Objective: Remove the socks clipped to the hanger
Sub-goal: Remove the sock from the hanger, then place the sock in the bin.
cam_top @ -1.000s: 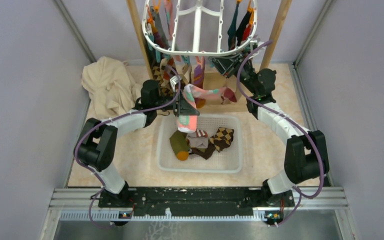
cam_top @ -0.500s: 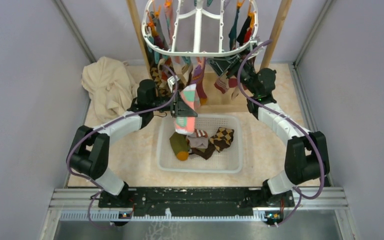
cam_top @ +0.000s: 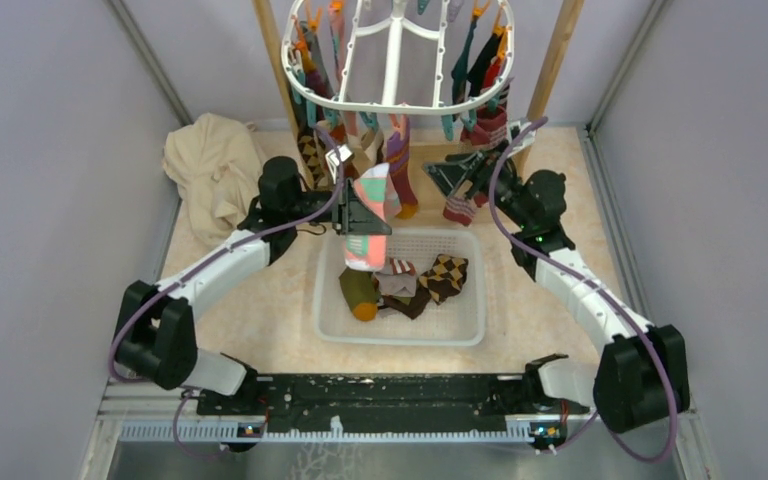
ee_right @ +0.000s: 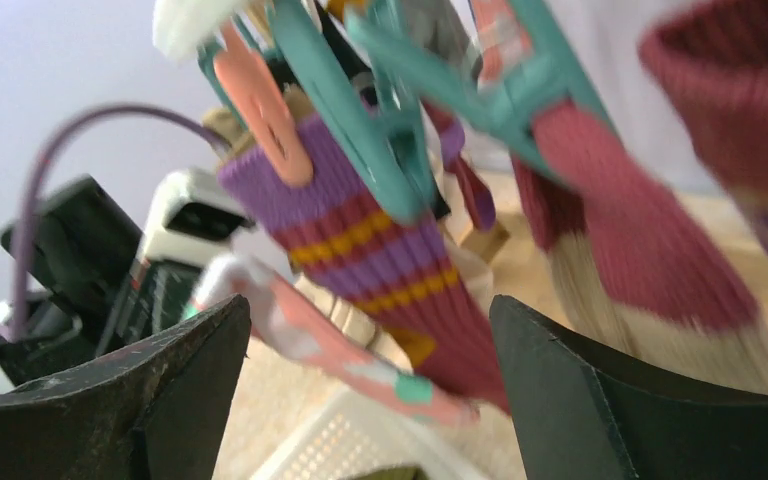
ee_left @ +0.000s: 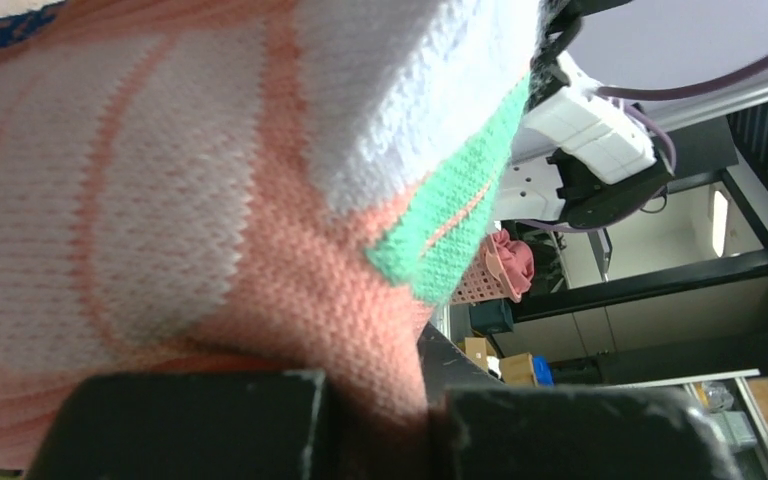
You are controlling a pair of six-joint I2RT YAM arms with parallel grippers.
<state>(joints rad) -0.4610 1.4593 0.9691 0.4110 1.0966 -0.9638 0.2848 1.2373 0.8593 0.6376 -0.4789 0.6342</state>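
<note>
The white oval hanger (cam_top: 397,105) hangs at the top centre, and several socks (cam_top: 397,165) are still clipped along its rim. My left gripper (cam_top: 358,215) (ee_left: 380,420) is shut on a pink, white and green sock (cam_top: 362,250) (ee_left: 210,200), which dangles over the basket. My right gripper (cam_top: 448,176) (ee_right: 370,400) stands open to the right of the hanger's front, with nothing between its fingers (ee_right: 160,400). Just beyond them a purple striped sock (ee_right: 360,220) hangs from an orange clip (ee_right: 360,120), beside a maroon sock (ee_right: 610,230) (cam_top: 458,205).
A white mesh basket (cam_top: 335,320) below the hanger holds several loose socks (cam_top: 410,280). A beige cloth (cam_top: 215,170) lies at the back left. Wooden posts (cam_top: 278,70) (cam_top: 558,50) flank the hanger. Grey walls close in on both sides.
The right gripper has opened and drawn back to the right. The pink sock, earlier stretched toward it, now hangs straight from the left gripper, which shifted slightly left. The hanger swung back.
</note>
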